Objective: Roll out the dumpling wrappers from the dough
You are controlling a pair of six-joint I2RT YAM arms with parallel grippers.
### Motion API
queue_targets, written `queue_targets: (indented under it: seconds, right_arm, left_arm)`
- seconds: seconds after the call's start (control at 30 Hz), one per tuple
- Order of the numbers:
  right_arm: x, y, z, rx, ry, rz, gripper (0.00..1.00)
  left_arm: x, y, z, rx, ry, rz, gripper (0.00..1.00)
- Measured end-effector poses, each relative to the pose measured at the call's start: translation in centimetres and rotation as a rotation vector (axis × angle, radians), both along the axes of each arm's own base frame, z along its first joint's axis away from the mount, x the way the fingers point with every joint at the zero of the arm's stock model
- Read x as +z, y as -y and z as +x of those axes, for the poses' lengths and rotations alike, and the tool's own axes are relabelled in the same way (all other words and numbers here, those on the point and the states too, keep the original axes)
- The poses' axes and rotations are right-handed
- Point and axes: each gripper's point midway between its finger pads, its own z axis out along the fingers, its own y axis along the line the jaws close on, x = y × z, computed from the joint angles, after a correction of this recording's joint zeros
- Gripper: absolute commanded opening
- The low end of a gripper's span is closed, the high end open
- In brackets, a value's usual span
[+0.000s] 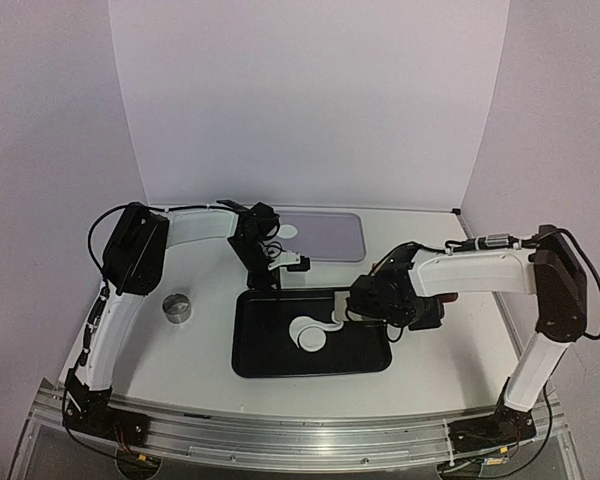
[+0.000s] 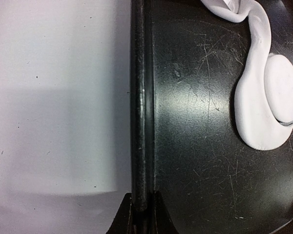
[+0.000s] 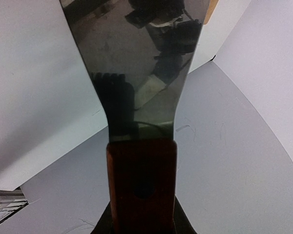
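The scraper [image 3: 136, 97] blade's tip runs off the top edge; the dough [image 2: 249, 126] strip too.

One black tray [image 1: 270, 352], one grey tray [image 1: 337, 240], one metal ring [image 1: 177, 307], one scraper [image 3: 136, 58], one dough strip [image 2: 256, 73].

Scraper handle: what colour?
The handle is reddish-brown, like wood. It shows best in the right wrist view.

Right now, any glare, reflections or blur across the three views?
Top external: even, soft light, nothing blown out. Left wrist: pale sheen across the black tray floor, with its scratches and the dough both sharp. Right wrist: the scraper blade mirrors dark robot parts, and its handle is underlit.
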Motion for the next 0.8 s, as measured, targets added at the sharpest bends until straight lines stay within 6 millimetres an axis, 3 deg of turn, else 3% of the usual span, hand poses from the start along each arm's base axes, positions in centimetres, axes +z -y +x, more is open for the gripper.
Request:
queue_targets:
  seconds: [0.4,0.8]
  right_arm:
    - [-1.7,-1.7,3.5,-0.032,0.044,0.071,0.00]
    - [0.0,-2.8,5.3,0.007,0.039,0.071,0.00]
  left_arm:
    - [0.0,-0.1,0.0,0.002,0.000,0.006,0.00]
    - [-0.1,-0.6,0.3,0.013,-0.004,0.011,0.00]
